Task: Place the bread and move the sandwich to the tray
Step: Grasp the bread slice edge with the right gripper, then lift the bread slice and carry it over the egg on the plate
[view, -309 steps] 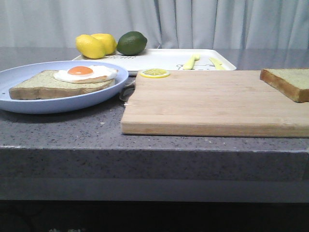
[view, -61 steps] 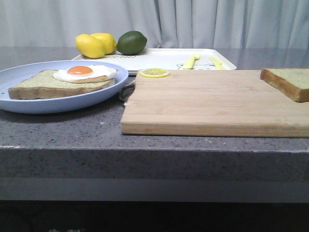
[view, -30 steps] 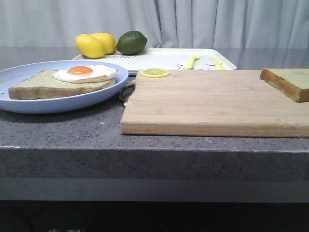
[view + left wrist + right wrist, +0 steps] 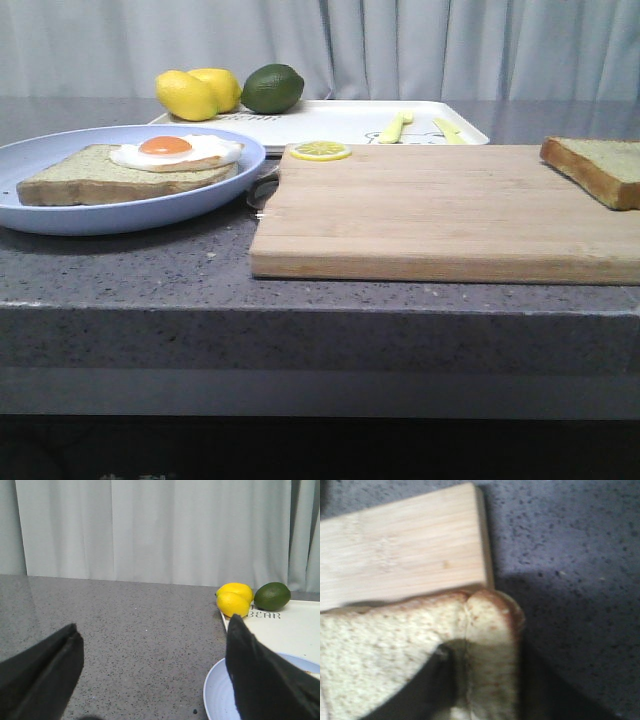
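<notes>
At the right end of the cutting board (image 4: 430, 210), the loose slice of bread (image 4: 600, 170) is cut off by the edge of the front view. In the right wrist view my right gripper (image 4: 487, 672) is shut on this bread (image 4: 380, 640), one dark finger on its top face and the other against the crust. The sandwich is a bread slice (image 4: 90, 175) topped with a fried egg (image 4: 175, 150) on a pale blue plate (image 4: 120, 215). Behind it lies the white tray (image 4: 330, 120). My left gripper (image 4: 152, 622) is open over bare counter beside the plate (image 4: 220, 695).
Two lemons (image 4: 195, 93) and a green avocado (image 4: 272, 88) rest at the tray's back left corner. Yellow utensils (image 4: 395, 127) lie on the tray. A lemon slice (image 4: 320, 151) sits on the board's far edge. A curtain hangs behind the counter.
The bread slice at the right end of the board has shifted very slightly to the right and upward. The plate, tray and board have not moved.
</notes>
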